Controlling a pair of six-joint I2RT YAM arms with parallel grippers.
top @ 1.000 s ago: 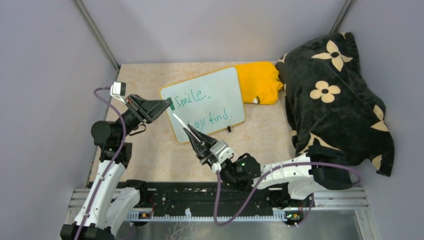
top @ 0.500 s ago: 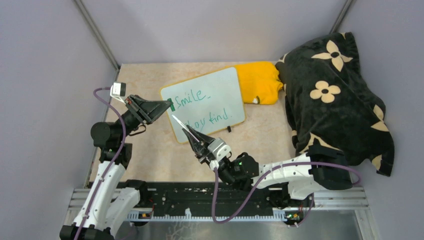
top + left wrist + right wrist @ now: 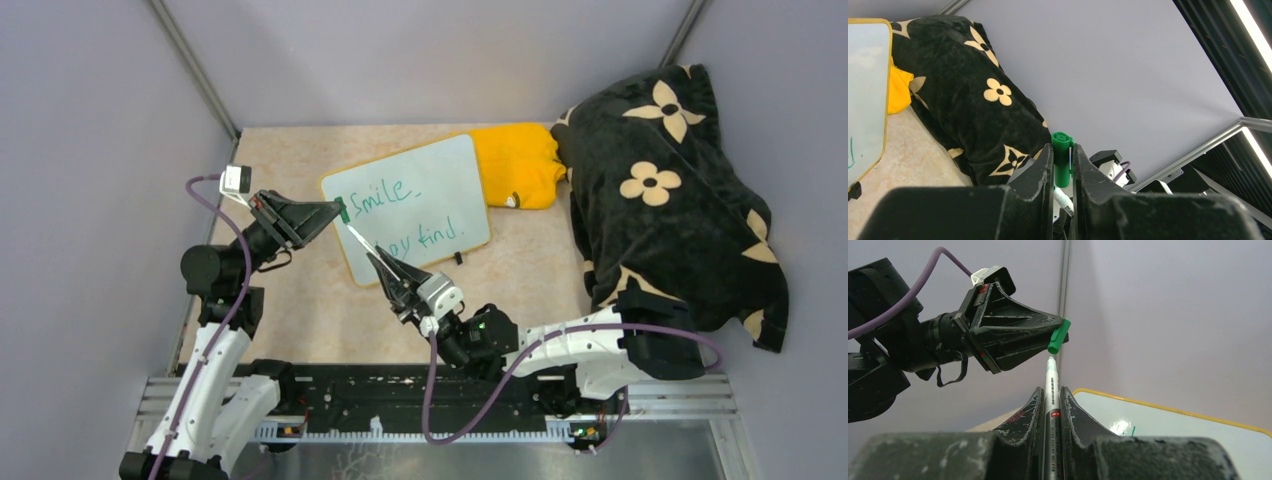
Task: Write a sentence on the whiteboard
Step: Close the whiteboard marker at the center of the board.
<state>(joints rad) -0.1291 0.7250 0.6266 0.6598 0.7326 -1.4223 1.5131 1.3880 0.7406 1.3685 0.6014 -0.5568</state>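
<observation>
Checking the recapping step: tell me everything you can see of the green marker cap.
Small green plastic-looking cylinder, one end flared: the marker cap is pinched in the shut left gripper, held in the air by the left edge of the whiteboard. The marker in the right gripper points at it, tip seemingly just short.

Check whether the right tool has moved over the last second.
Yes. Against the whiteboard, the right tool has edged left and slightly forward, bringing its marker up to the green cap in the left tool.
</observation>
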